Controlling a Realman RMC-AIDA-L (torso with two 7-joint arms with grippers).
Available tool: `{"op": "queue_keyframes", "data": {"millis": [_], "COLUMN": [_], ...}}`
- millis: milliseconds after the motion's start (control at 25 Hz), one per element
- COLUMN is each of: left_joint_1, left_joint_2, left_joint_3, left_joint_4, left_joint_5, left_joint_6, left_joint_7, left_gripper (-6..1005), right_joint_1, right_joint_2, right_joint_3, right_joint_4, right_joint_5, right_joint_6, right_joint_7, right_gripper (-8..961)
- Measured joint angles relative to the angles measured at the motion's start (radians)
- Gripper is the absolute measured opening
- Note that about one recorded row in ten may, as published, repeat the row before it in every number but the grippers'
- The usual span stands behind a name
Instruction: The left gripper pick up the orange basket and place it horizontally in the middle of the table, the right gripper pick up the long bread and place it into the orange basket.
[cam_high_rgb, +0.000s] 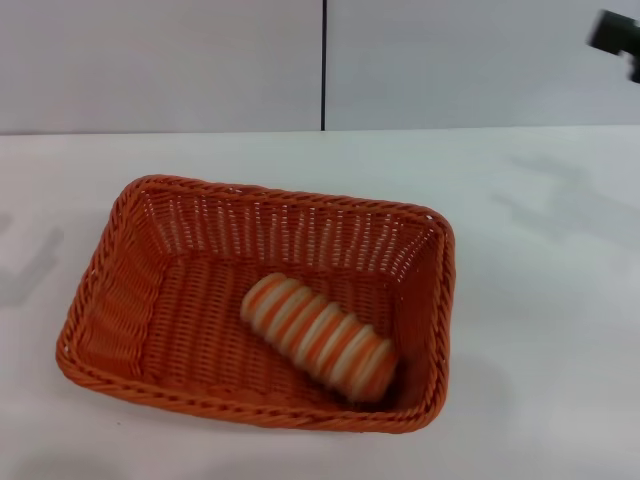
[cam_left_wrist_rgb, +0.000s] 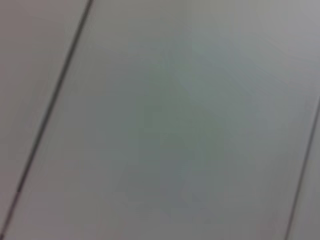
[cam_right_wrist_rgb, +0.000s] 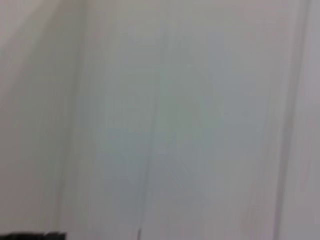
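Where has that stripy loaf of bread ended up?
In the head view, the long bread lies inside the orange basket, toward its right, near corner, on the white table.

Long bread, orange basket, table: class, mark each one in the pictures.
long bread (cam_high_rgb: 318, 336), head view, middle of its striped top.
orange basket (cam_high_rgb: 283, 195), head view, far braided rim.
table (cam_high_rgb: 540, 330), head view, bare white top right of the basket.

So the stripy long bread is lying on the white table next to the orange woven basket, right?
Not quite. The head view shows the stripy tan-and-orange long bread lying inside the orange woven basket, on its floor, not next to it. The basket itself sits on the white table.
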Motion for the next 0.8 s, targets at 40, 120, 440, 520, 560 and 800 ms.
{"op": "queue_keyframes", "data": {"millis": [40, 120, 440, 520, 560, 800], "left_joint_1": [0.001, 0.005, 0.033, 0.046, 0.052, 0.095], "left_joint_2": [0.000, 0.000, -0.002, -0.002, -0.003, -0.004], "left_joint_3": [-0.007, -0.015, -0.125, -0.171, -0.188, -0.276], "left_joint_4": [-0.001, -0.004, -0.083, -0.119, -0.135, -0.227], "left_joint_5": [0.000, 0.000, -0.002, -0.002, -0.002, -0.002], "left_joint_6": [0.000, 0.000, 0.000, 0.001, 0.000, -0.005], "left_joint_7": [0.011, 0.036, 0.190, 0.246, 0.268, 0.401], "left_gripper": [805, 805, 806, 806, 806, 806], "right_joint_1": [-0.001, -0.002, -0.025, -0.034, -0.038, -0.045], "right_joint_2": [0.000, 0.000, 0.002, 0.002, 0.002, 0.002], "right_joint_3": [0.027, 0.078, 0.287, 0.322, 0.336, 0.404], "right_joint_4": [0.059, 0.178, 0.562, 0.642, 0.679, 0.866], "right_joint_5": [0.003, 0.006, 0.068, 0.103, 0.120, 0.193], "right_joint_6": [-0.015, -0.044, -0.090, -0.094, -0.096, -0.098], "right_joint_7": [-0.039, -0.123, -0.492, -0.591, -0.637, -0.860], "right_gripper": [608, 608, 608, 608, 608, 608]}}
